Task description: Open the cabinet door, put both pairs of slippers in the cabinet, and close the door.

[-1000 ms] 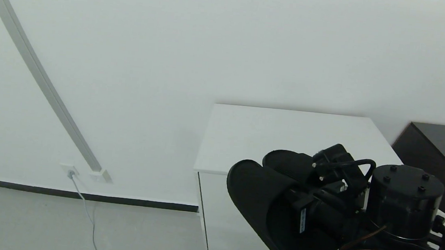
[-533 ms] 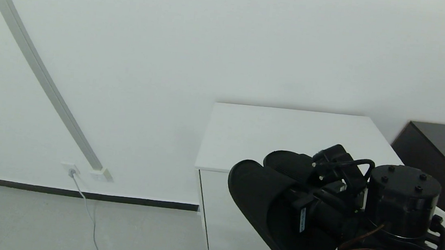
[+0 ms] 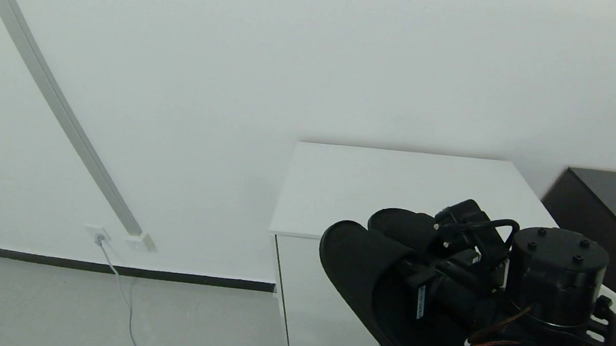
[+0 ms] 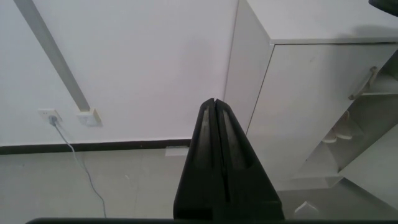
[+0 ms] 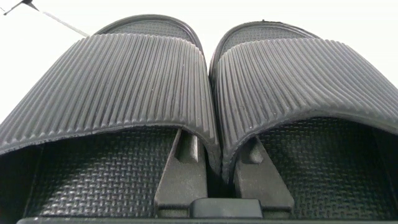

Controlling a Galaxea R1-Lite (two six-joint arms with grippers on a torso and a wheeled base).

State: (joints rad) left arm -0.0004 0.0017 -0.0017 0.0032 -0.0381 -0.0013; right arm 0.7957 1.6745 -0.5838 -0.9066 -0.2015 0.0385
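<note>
Two black slippers [image 3: 366, 269] hang as a pair in the right end effector [image 5: 219, 158]. They sit side by side with their ribbed straps touching. One finger [image 5: 183, 165] reaches in under each strap, and the two inner strap edges are pinched between the fingers. In the head view the pair is held in the air in front of the white cabinet [image 3: 397, 187], across its front top edge and nearer its left front corner than its right. The soles are tilted and the toes point away from the arm.

The left end effector [image 4: 214, 109] is narrow, its two fingers pressed flat together with nothing between them. It is held above the floor [image 3: 102, 317], off the cabinet's left front corner. In the left wrist view the cabinet door [image 4: 323, 93], with a bar handle [image 4: 364, 84], is flush with the front, and shelves show in the open part to its right. What lies on them is too pale to make out.

On the wall to the left of the cabinet a grey trunking strip [image 3: 55, 98] runs down to a socket [image 3: 97, 234], and a cable [image 3: 123, 296] drops from it to the floor. A dark piece of furniture [image 3: 609, 219] stands to the right of the cabinet.
</note>
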